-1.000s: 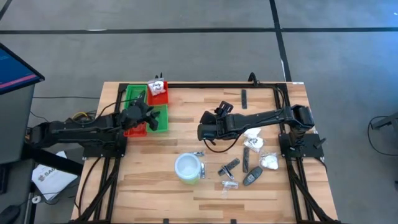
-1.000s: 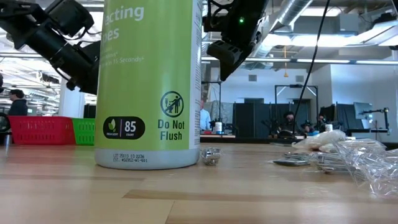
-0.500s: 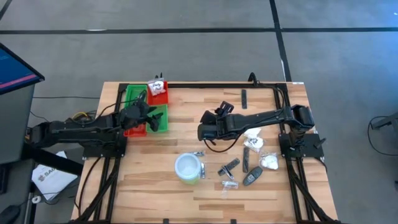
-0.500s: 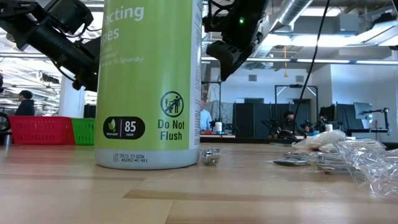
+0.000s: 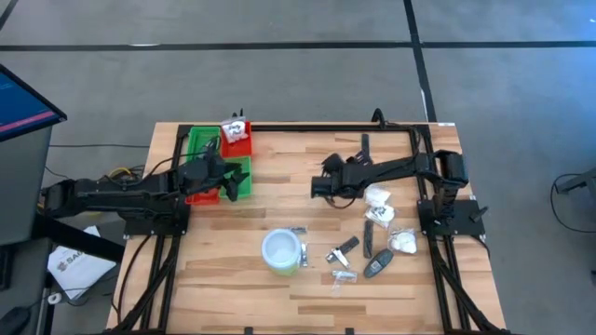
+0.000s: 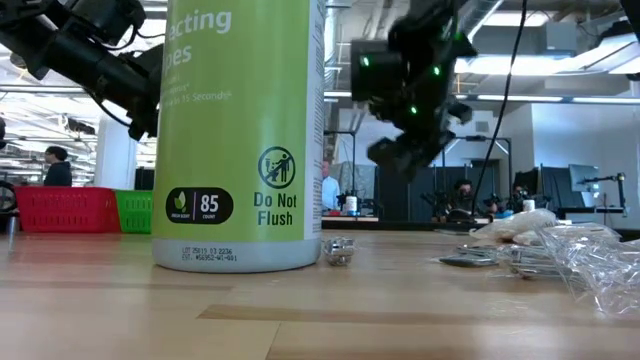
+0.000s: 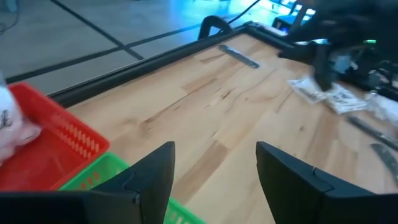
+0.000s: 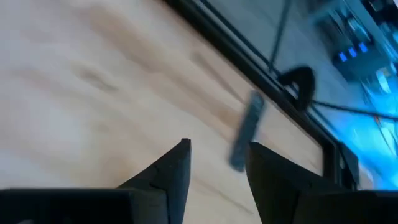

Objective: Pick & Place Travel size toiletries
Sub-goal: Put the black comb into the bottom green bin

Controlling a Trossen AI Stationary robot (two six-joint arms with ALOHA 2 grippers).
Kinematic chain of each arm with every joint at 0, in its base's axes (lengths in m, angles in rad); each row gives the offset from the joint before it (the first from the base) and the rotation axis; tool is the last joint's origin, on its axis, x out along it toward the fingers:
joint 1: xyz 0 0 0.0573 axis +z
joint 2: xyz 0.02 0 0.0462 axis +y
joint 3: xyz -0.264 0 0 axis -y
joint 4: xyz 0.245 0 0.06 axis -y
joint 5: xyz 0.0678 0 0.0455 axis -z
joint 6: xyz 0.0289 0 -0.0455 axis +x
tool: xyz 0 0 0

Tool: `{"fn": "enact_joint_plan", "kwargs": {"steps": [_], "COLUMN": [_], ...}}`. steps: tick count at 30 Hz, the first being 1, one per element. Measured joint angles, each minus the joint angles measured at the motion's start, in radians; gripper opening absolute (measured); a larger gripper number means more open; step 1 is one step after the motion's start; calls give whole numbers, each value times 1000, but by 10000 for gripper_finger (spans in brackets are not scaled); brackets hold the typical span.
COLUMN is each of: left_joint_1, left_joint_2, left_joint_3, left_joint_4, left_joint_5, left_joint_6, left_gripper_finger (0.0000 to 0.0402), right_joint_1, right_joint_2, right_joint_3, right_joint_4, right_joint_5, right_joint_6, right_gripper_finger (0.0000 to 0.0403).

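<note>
The left arm enters from the left edge of the high view and reaches toward centre-left; its left claw point(image 5: 226, 173) hangs over the green part of the tray point(image 5: 200, 144). In the left wrist view its fingers point(image 7: 152, 177) stand well apart with nothing between them. The right arm enters from the right edge and stretches leftward across the middle of the worktop point(image 5: 279, 209); the right claw point(image 5: 321, 186) hovers over bare wood, clear of the surface. In the right wrist view its fingers point(image 8: 171, 171) are parted by a narrow gap and hold nothing.

Nearest the bottom of the high view lie the toiletries point(image 5: 372, 242), loose on the worktop in the lower right:
- a dark oval point(image 5: 377, 266) at bottom right;
- a dark stick point(image 5: 343, 248) just left of it;
- two small sachets point(image 5: 342, 276) below that stick;
- three white packets point(image 5: 379, 197) along the right side, just beside the right arm.

A white tub point(image 5: 281, 249) with a green side stands at lower centre. In the low view it fills the left-centre foreground, with a small sachet just beside its base.

Farther up, one slim dark stick point(image 5: 365, 144) lies alone near the top rail, right of centre. One white packet point(image 5: 235, 130) sits in the red compartment at the tray's upper right.

The worktop is light planked wood inside a black frame. Around it is grey floor. In the low view, the room beyond holds desks, monitors and several people, too far off to count.
</note>
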Motion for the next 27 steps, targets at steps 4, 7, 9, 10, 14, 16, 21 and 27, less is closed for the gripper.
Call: {"fn": "enact_joint_plan", "kwargs": {"steps": [4,7,9,10,14,16,21,27], "left_joint_1": [-24,-31,-31,-31,-34,-34,-36,-36], "left_joint_2": [4,6,13,15,36,50,69,96], "left_joint_3": [0,0,-1,-1,-1,0,-1,-1], "left_joint_4": [29,33,33,34,56,79,127,156], "left_joint_5": [0,0,1,1,-1,-1,-1,-2], "left_joint_6": [0,1,3,2,3,2,3,3], "left_gripper_finger": [212,212,210,210,209,209,209,209], "right_joint_1": [-57,-89,-109,-120,-157,-184,-281,-360], "right_joint_2": [-27,-70,-108,-136,-233,-273,-309,-298], "right_joint_3": [-77,-162,-213,-247,-359,-409,-521,-550], "right_joint_4": [43,122,233,249,355,422,612,690], "right_joint_5": [-7,-41,-52,-58,-72,-104,-163,-183], "right_joint_6": [41,36,30,28,12,10,-48,-52], "right_gripper_finger": [118,101,90,85,70,66,66,66]}}
